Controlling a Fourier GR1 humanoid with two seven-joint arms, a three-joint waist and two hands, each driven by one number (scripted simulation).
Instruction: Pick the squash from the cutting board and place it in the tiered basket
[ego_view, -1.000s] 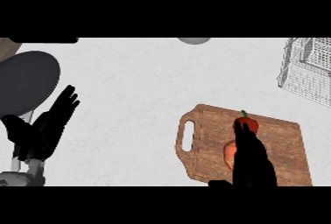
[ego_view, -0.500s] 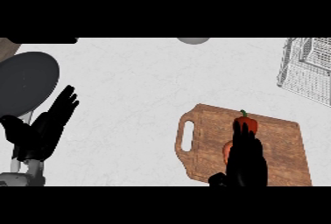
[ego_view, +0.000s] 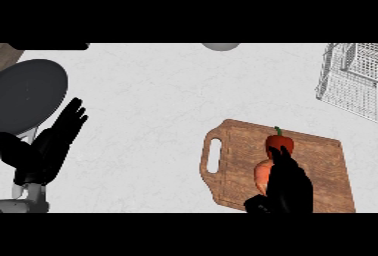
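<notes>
The orange squash (ego_view: 279, 144), just below a red bell pepper with a green stem, lies on the wooden cutting board (ego_view: 235, 140) at the lower right of the head view. My right hand (ego_view: 289, 187) comes in from the lower edge and covers the squash's right side. Its fingers lie along the squash and its thumb is spread out to the left. Only an orange strip on the squash's left side shows. The wire tiered basket (ego_view: 351, 80) stands at the far right, well beyond the board. My left hand (ego_view: 55, 140) rests open at the left edge, fingers up.
A dark round plate (ego_view: 29, 95) sits at the far left, just behind my left hand. A grey round object (ego_view: 221, 46) shows at the top edge. The pale counter (ego_view: 155, 100) spreads between the board and the plate.
My right hand has drawn back a little toward the lower edge, and its thumb now shows at the left of the squash. The squash and my left hand have not moved.
</notes>
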